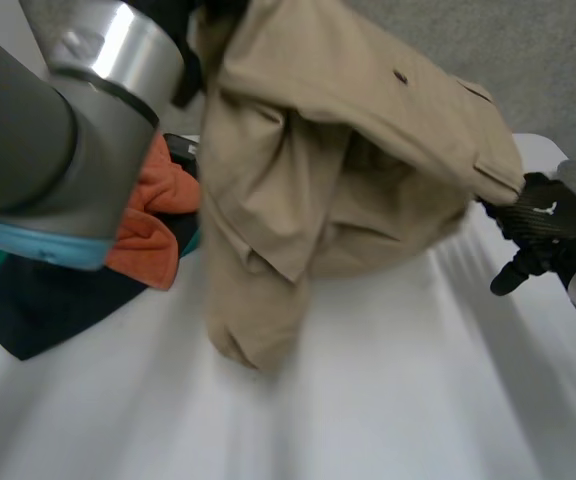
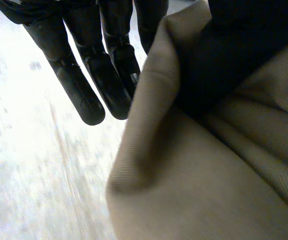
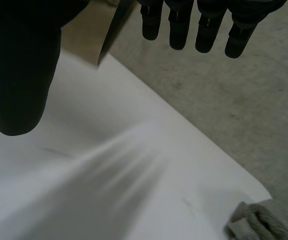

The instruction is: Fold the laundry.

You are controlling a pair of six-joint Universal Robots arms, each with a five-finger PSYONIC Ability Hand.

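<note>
1 tan garment (image 1: 368,150) in left robot hand (image 2: 95,75), right robot hand (image 1: 543,225)

Readable text: none on anything in the three views.
Tan garment (image 1: 368,150): plain cloth, with no legible tag, print or size label on the folds that show.
Orange cloth (image 1: 153,225): plain, no lettering to read.
Dark cloth (image 1: 48,300): plain, no lettering to read.
Right hand (image 1: 543,225): a small pale mark on its back, too small to tell whether it is a letter or a logo.
Worktop (image 1: 388,400): bare white surface with no writing, number or sign.
Grey cloth (image 3: 264,222): at the worktop's corner in the right wrist view, with nothing legible on it.
</note>
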